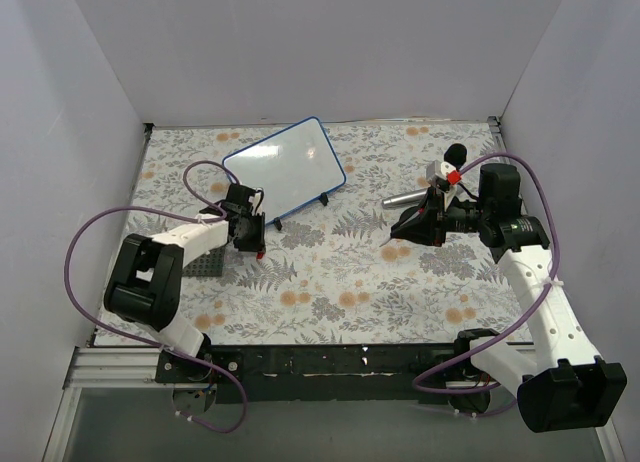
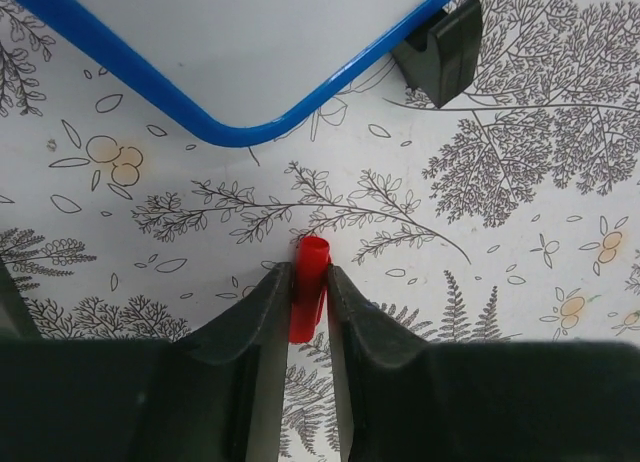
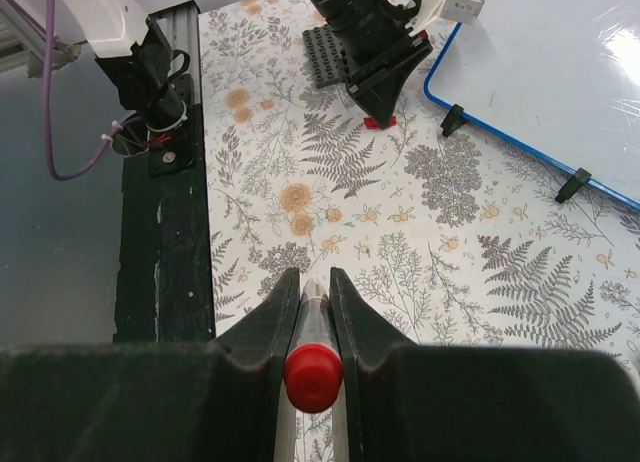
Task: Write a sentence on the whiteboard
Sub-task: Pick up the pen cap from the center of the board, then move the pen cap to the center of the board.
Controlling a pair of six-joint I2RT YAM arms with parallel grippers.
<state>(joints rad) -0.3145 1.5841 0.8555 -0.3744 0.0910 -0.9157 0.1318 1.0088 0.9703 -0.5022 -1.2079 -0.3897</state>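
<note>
The whiteboard (image 1: 285, 167), blue-rimmed and on small black feet, stands at the back left of the table; its face (image 3: 540, 62) shows bare white and no sentence is written on it. My left gripper (image 1: 250, 244) points down at the table just in front of the board's near corner (image 2: 230, 132). Its jaws (image 2: 308, 272) are pinched on a small red marker cap (image 2: 312, 254), which also shows in the right wrist view (image 3: 381, 121). My right gripper (image 1: 405, 227) hovers at mid-right, shut on a marker (image 3: 313, 377) with a red rear end, tip pointing forward and down.
A dark grey studded plate (image 1: 205, 262) lies under the left arm. A silver-grey cylinder (image 1: 405, 199) lies behind the right gripper, with a black object (image 1: 455, 152) further back. White walls enclose three sides, and a black rail (image 3: 160, 232) runs along the near edge.
</note>
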